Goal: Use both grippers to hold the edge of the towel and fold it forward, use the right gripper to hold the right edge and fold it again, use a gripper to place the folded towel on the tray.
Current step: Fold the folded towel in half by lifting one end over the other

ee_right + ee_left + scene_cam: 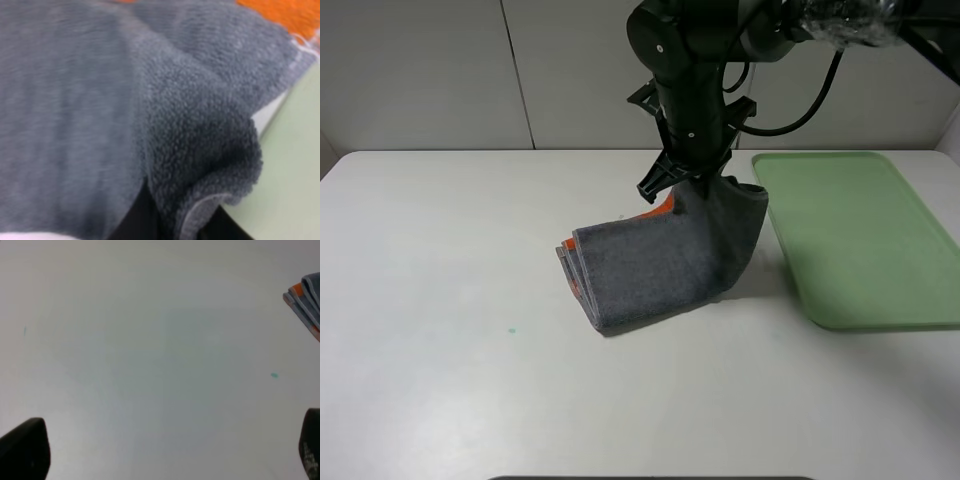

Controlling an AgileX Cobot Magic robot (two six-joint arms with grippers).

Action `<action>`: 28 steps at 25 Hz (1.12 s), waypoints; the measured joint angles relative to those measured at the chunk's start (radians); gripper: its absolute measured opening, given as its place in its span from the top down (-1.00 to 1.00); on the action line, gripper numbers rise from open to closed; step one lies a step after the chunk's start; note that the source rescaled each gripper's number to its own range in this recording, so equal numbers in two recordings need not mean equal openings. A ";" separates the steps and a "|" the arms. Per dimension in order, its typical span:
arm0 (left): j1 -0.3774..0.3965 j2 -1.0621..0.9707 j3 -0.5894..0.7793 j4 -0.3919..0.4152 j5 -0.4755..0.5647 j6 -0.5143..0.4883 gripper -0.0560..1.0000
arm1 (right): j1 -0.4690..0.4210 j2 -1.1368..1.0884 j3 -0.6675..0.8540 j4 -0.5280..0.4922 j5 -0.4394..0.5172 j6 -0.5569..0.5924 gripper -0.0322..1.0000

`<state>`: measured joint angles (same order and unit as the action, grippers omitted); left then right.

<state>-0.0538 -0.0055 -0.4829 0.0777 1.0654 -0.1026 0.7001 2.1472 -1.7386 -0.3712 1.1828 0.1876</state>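
Both folds look done, I think. My R jaws pinch towel (655, 265) by its edge (197, 212), raised just beside tray (860, 240); L jaws wide, empty. Left: set it on tray.

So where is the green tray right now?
In the high view the tray lies on the right side of the white table, just right of the towel whose corner the right gripper holds up.

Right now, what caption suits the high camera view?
Right pincer holds one end of the folded towel up, beside the green tray.
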 joint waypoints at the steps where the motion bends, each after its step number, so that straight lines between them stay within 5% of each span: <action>1: 0.000 0.000 0.000 0.000 0.000 0.000 -1.00 | 0.018 0.000 0.000 0.004 0.000 -0.001 0.78; 11: 0.000 0.000 0.000 0.000 0.000 0.000 -1.00 | 0.136 0.000 0.000 0.134 -0.037 0.050 0.78; 19: 0.000 0.000 0.000 0.000 -0.001 0.000 -1.00 | 0.139 0.000 0.000 0.238 -0.141 0.188 0.78; 28: 0.000 0.000 0.000 0.000 -0.001 0.000 -1.00 | 0.139 0.000 0.000 0.297 -0.158 0.202 0.78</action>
<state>-0.0538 -0.0055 -0.4829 0.0777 1.0643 -0.1026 0.8388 2.1472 -1.7386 -0.0742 1.0246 0.3900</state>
